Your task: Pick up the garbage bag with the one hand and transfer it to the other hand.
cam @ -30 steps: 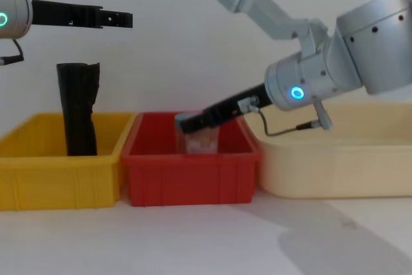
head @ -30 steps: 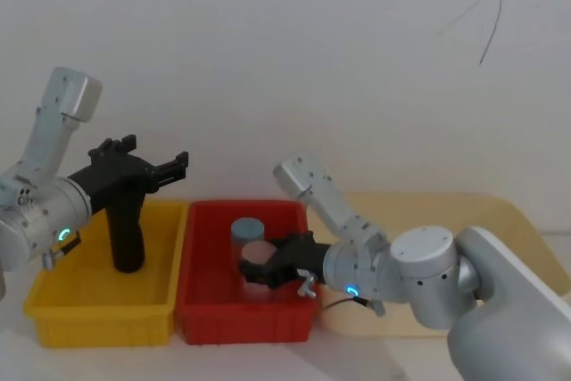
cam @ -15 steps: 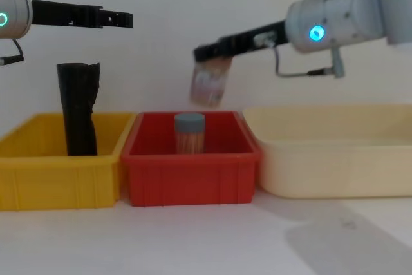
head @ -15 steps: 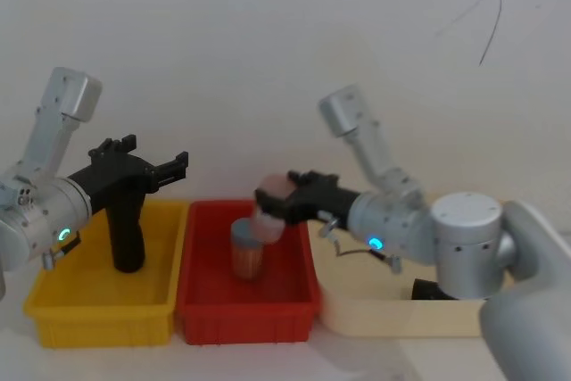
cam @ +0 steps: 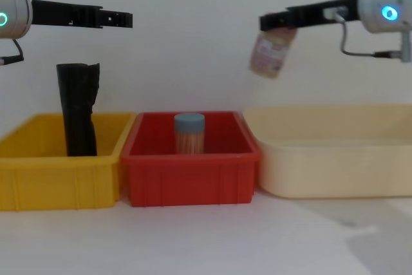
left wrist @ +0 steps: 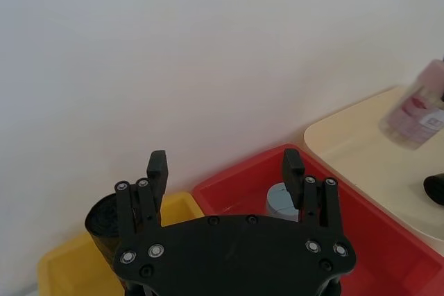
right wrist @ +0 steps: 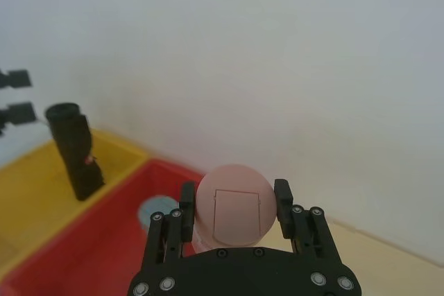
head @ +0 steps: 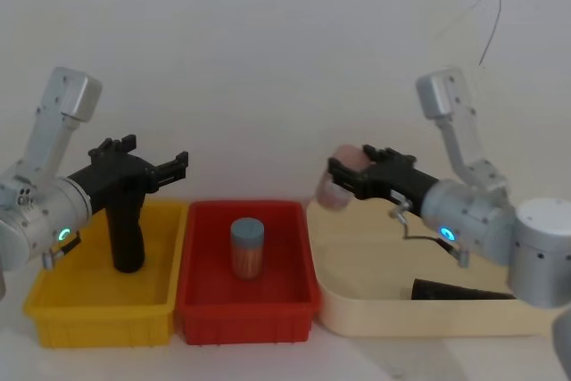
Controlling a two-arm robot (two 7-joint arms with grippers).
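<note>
- Inside the yellow plastic bin [head: 98,305], the garbage bag [head: 126,234], a black roll of crinkled plastic film, stands upright with its long axis vertical, its foot on the bin floor and its top well above the rim.
- A small red mark on the roll shows in the right wrist view [right wrist: 89,160]; I take it for the label band.
- Above that bin, the left arm's long black finger gripper [cam: 122,19] reaches out level, its fingers spread and empty, as the left wrist view [left wrist: 225,171] shows.
- The roll lies below this gripper and a little back from its fingertips toward the arm, so the left arm is much the nearer.
- To take it, the gripper would, in my judgement, have to draw back and drop until its fingers straddle the upright roll.
- Far across from the yellow bin, past the red plastic bin [head: 245,310] holding a grey-lidded jar [head: 247,247], the right arm's long black finger gripper [head: 343,173] clamps a pink-capped bottle [cam: 269,53] above the cream tray [cam: 335,152].
- That hand is occupied, so the handover looks not yet begun.
</note>
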